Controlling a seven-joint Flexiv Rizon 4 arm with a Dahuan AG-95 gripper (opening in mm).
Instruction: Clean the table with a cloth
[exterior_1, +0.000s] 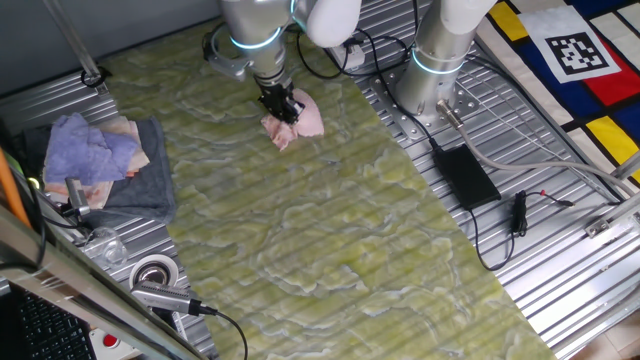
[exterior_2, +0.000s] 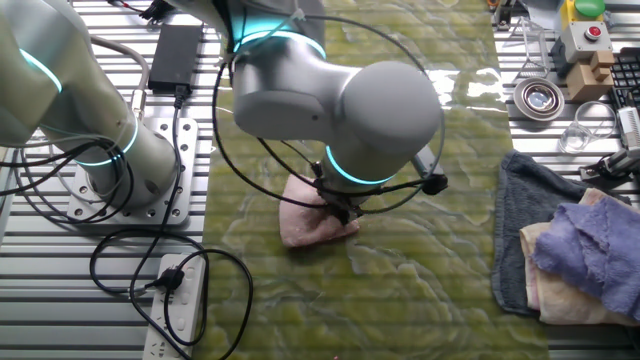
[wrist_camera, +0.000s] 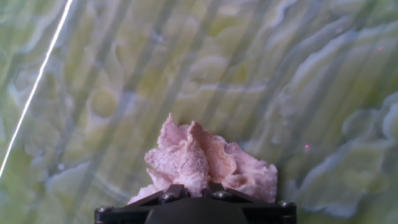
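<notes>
The pale pink cloth (exterior_1: 297, 122) lies bunched on the yellow-green marbled table (exterior_1: 330, 230) near its far end. My gripper (exterior_1: 281, 106) is shut on the cloth and presses it onto the table. In the other fixed view the cloth (exterior_2: 312, 224) sticks out to the left under the gripper (exterior_2: 343, 208). In the hand view the cloth (wrist_camera: 205, 160) bulges up just past the gripper (wrist_camera: 191, 189), whose fingertips are pinched close together on a fold of it.
A lavender cloth (exterior_1: 88, 148) on a dark grey towel (exterior_1: 140, 180) lies at the left edge. A metal bowl (exterior_1: 153, 270) and a tool sit on the ribbed metal. A black power brick (exterior_1: 464, 174) and cables lie right. A second arm's base (exterior_1: 436, 70) stands behind.
</notes>
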